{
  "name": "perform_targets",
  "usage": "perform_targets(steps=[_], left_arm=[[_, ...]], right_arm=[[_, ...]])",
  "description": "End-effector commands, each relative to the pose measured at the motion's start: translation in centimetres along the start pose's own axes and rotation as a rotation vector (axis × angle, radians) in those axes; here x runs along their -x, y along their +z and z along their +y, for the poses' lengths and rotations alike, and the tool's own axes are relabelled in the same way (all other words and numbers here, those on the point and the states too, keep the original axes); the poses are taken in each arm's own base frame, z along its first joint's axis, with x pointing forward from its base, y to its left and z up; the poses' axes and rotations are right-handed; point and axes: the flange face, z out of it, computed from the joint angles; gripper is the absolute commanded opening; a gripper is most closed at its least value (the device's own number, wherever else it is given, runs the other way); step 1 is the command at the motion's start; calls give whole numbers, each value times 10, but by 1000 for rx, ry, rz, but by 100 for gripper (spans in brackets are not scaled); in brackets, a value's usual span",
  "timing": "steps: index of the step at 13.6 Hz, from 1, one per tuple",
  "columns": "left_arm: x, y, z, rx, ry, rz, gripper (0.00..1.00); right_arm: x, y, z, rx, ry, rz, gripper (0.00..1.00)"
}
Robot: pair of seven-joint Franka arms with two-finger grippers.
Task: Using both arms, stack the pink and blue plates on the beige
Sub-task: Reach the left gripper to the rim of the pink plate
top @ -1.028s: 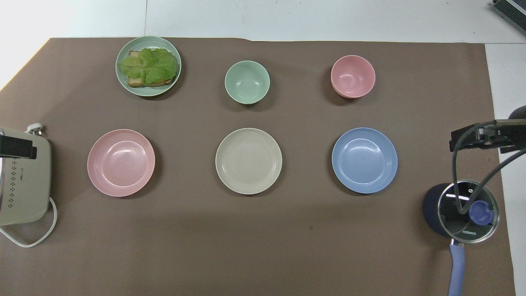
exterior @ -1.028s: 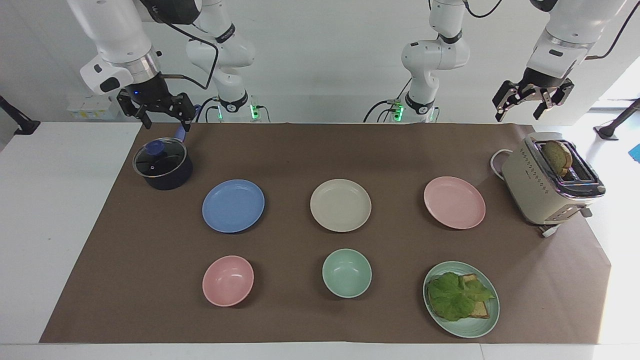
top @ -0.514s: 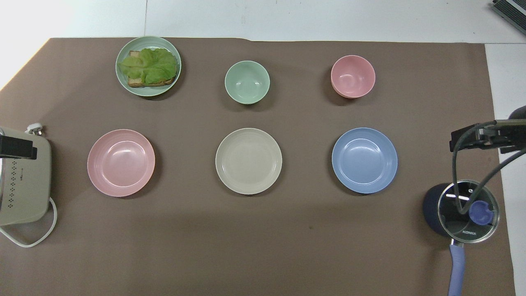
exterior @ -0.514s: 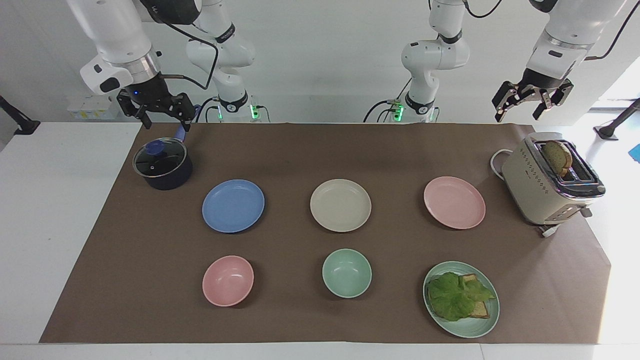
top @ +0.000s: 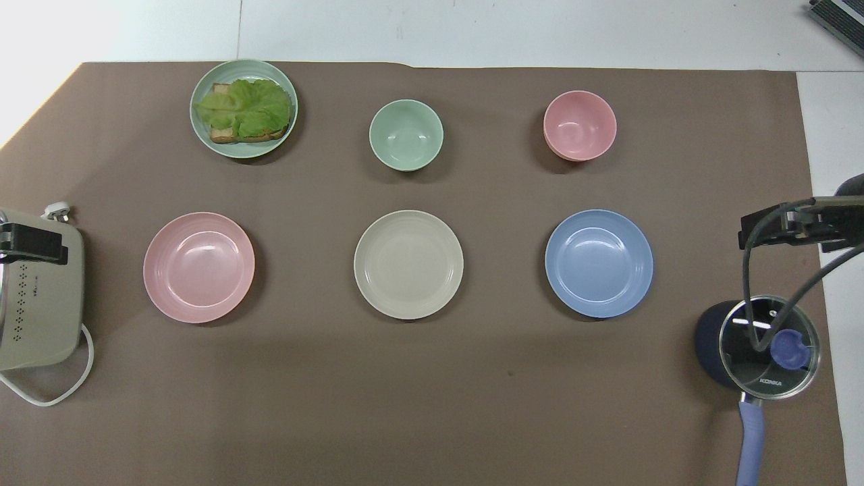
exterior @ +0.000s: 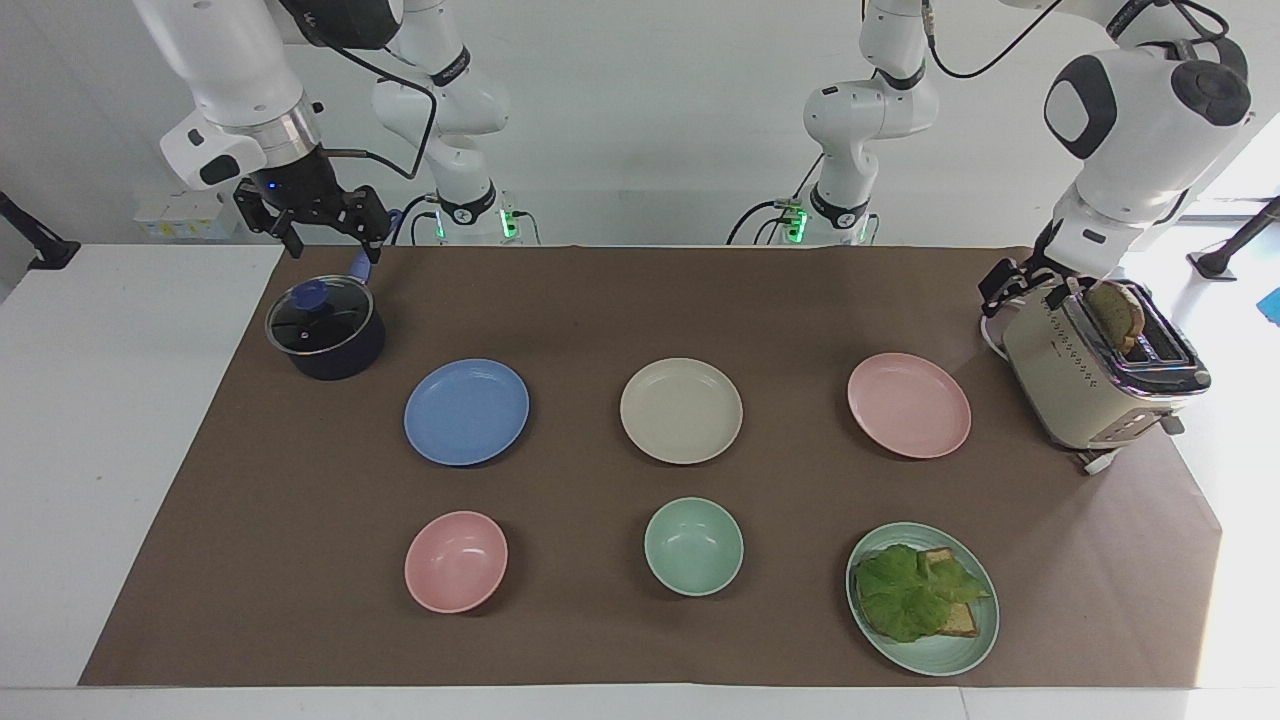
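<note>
Plates in 1 row mid-mat w/ bare mat all round: blue plate (exterior: 466, 411), beige plate (exterior: 681, 410), pink plate (exterior: 908, 404), none touching. Right gripper (exterior: 313, 222) open over pot (exterior: 325, 330), apart from blue. Left gripper (exterior: 1022, 281) dropped since earlier to toaster (exterior: 1095, 365), open, empty, near pink.

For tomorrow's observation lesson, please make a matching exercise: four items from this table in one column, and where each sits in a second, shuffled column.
Items
1. beige plate
2. pink plate
3. blue plate
4. lettuce toast

Places
A. on the mint-green plate
B. between the two coloured plates
C. beside the toaster
D. beside the lidded pot

Pairs: 1-B, 2-C, 3-D, 4-A
</note>
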Motion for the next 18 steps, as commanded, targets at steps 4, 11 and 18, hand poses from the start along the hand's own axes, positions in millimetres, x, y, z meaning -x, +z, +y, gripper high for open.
perform_targets(steps=[4,11,18], left_arm=[[6,98,-2,16,-85,-21,100],[2,175,-2,21,-35,-36,100],[1,194,-12,85,-114,-54,100]], right_arm=[[8,-1,4,4,13,1,100],[8,-1,3,4,11,1,100],[8,-1,4,4,13,1,100]])
